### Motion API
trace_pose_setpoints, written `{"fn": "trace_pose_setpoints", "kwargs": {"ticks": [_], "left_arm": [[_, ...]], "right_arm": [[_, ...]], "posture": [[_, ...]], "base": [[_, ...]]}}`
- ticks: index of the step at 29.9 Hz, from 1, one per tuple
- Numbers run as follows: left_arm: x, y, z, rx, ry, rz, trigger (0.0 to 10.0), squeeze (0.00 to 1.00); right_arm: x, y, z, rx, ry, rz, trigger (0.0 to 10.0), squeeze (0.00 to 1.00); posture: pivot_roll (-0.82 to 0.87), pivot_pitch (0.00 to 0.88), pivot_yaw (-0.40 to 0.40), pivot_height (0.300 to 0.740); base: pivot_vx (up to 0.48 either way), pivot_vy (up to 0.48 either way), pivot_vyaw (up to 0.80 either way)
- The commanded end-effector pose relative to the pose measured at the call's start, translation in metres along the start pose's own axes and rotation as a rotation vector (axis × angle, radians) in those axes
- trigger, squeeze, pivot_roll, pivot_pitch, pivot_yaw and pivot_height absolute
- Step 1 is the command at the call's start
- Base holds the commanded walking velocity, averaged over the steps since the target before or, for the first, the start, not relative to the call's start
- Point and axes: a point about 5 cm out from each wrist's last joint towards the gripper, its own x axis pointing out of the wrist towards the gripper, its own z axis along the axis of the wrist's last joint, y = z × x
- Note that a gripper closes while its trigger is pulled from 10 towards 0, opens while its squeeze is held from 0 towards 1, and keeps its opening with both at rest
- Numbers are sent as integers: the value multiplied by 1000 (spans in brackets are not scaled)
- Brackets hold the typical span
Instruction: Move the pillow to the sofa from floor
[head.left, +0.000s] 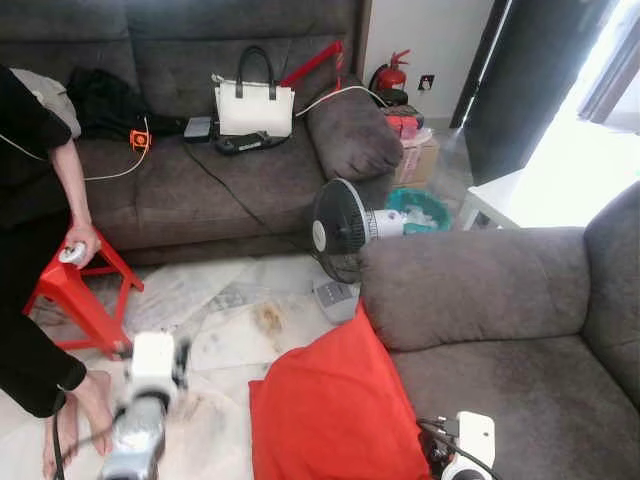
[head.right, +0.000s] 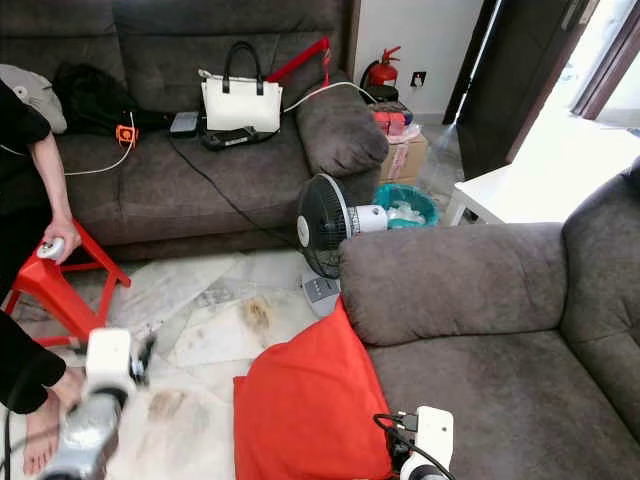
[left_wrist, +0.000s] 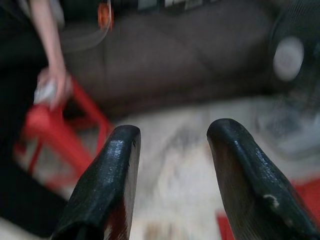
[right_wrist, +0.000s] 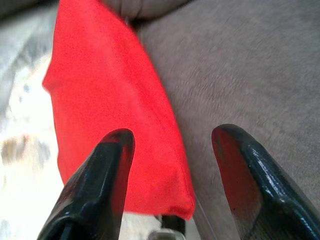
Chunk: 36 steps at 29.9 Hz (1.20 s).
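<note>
A red pillow (head.left: 335, 405) stands on the marble floor, leaning against the front of the near grey sofa (head.left: 500, 400). My right gripper (right_wrist: 170, 150) is open just above the pillow's (right_wrist: 110, 100) edge where it meets the sofa seat (right_wrist: 240, 75); its white wrist (head.left: 465, 445) sits low beside the pillow. My left gripper (left_wrist: 172, 145) is open with nothing between its fingers, held over the floor left of the pillow, with its wrist (head.left: 150, 385) blurred.
A person (head.left: 40, 250) stands at the left, hand on a red stool (head.left: 75, 290). A black fan (head.left: 340, 235) stands on the floor by the sofa arm. The far sofa (head.left: 200, 170) holds a white handbag (head.left: 255, 105), cables and a grey cushion (head.left: 350, 130).
</note>
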Motion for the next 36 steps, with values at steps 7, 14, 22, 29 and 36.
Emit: {"fn": "trace_pose_setpoints", "kwargs": {"ticks": [7, 14, 22, 29, 36], "left_arm": [[-4, -17, 20, 47, -158, -87, 10000, 0], [-16, -16, 44, 35, -283, -90, 10000, 0], [-34, -13, 53, 53, -318, -98, 10000, 0], [-48, -6, 61, 56, -291, -62, 10000, 0], [-39, -4, 73, 69, -307, -60, 10000, 0]], "right_arm": [[13, 32, 109, -22, -511, 102, 10000, 0], [2, 28, 113, -26, -616, 99, 10000, 0], [-17, 27, 116, -55, -714, 126, 10000, 0], [-35, 26, 113, -42, -731, 128, 10000, 0], [-35, 29, 127, -32, -741, 129, 10000, 0]], "posture": [[154, 0, -45, 740], [161, 0, -46, 740], [161, 7, -49, 740], [178, 11, -56, 740], [180, 22, -57, 740]], "base": [[0, 0, 0], [0, 0, 0], [0, 0, 0], [0, 0, 0], [0, 0, 0]]}}
